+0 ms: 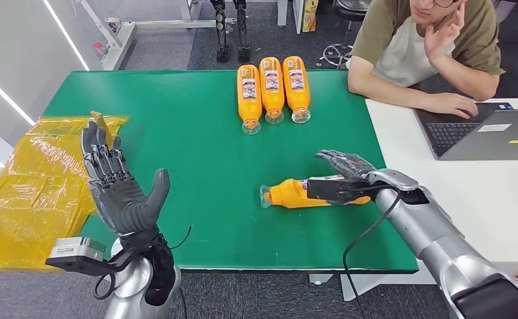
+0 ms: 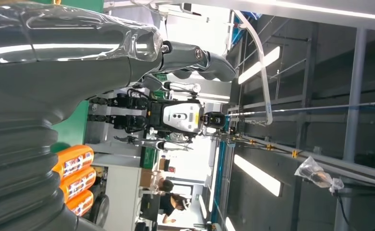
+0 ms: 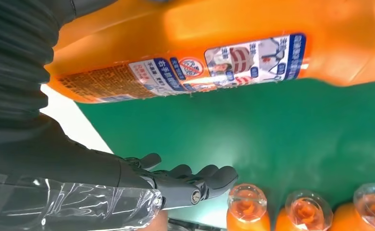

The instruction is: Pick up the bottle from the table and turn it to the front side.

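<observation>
Left hand (image 1: pixel 120 193) raised with fingers spread, right hand (image 1: pixel 346 178) loosely around the lying bottle (image 1: pixel 296 193), which could roll off the bench (image 1: pixel 196 133).

Person (image 1: pixel 429 46) w/ laptop (image 1: pixel 489 133) at white desk (image 1: pixel 442 193); yellow plastic bags (image 1: pixel 24 193) beside green table (image 1: pixel 176 133).

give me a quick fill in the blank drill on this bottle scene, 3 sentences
The lone orange bottle lies on its side under the robot's ____ hand.
The row at the table's far edge holds ____ bottles.
The left hand is raised with fingers apart, holding ____.

Missing words: right; three; nothing
</observation>
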